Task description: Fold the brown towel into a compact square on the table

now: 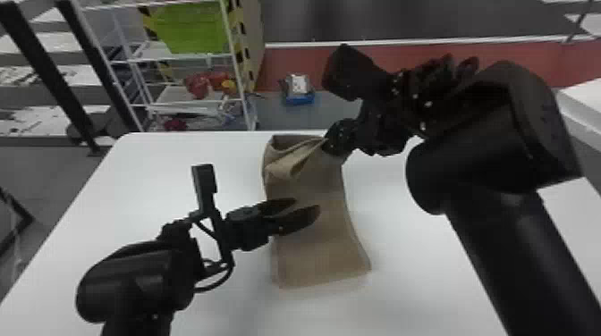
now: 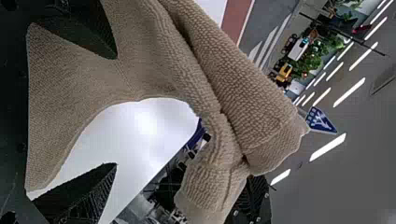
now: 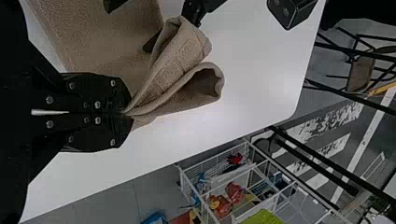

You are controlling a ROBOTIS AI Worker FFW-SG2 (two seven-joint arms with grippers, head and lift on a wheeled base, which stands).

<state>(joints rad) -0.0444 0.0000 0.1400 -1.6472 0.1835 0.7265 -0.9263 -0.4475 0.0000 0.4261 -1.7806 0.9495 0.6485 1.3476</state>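
On the white table, you have the brown towel lying lengthwise, its near end flat and its far end lifted into loose, rolled folds. Your right gripper has its fingers pressed together on the towel at that far end; in the right wrist view the gathered cloth runs in between the fingertips, so the bit actually pinched is hidden from you. The inside of the fold falls into shadow there, and how many layers are caught you cannot tell.

Your left gripper hangs over the middle of the towel with its fingers spread, covering part of the left edge. In the left wrist view, cloth passes behind one finger while the other lies against the white tabletop; whether either one touches the towel is hard to make out. The towel is cut off by that view's top and bottom edges, and its raised folds mask most of a black piece of the right arm. In the head view, your left forearm runs out at the bottom edge.
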